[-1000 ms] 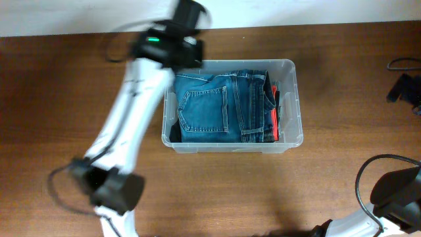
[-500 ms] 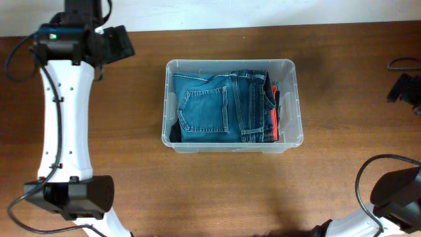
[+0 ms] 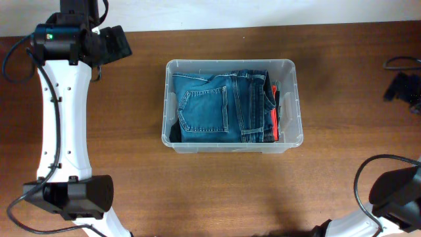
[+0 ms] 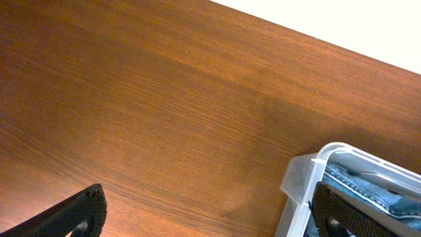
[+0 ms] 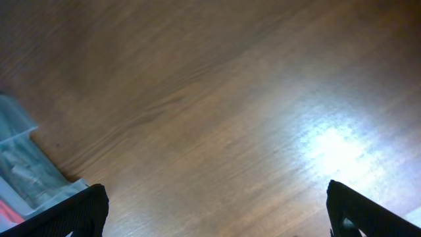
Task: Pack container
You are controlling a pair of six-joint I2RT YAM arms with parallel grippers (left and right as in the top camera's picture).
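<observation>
The clear plastic container (image 3: 297, 105) stands mid-table with folded blue jeans (image 3: 217, 108) filling it and a red and dark garment (image 3: 272, 118) along its right side. My left gripper (image 3: 120, 43) is open at the back left, well clear of the bin. In the left wrist view the left gripper (image 4: 210, 217) has wide-spread jaws over bare wood, and the container's corner (image 4: 316, 178) with jeans (image 4: 368, 187) shows beside the right finger (image 4: 342, 210). My right gripper (image 3: 398, 89) is open at the far right edge; the right gripper (image 5: 217, 214) holds nothing.
The brown wooden table (image 3: 230, 191) runs to a white wall at the back. The left arm's white links (image 3: 62, 118) stretch along the left side. A black cable (image 3: 368, 178) loops at the lower right. A sliver of the container (image 5: 20, 164) shows in the right wrist view.
The left arm swung away from the container's back left corner to the far back left, and its gripper opened. The jeans stay in the bin. The right gripper barely shifted.
</observation>
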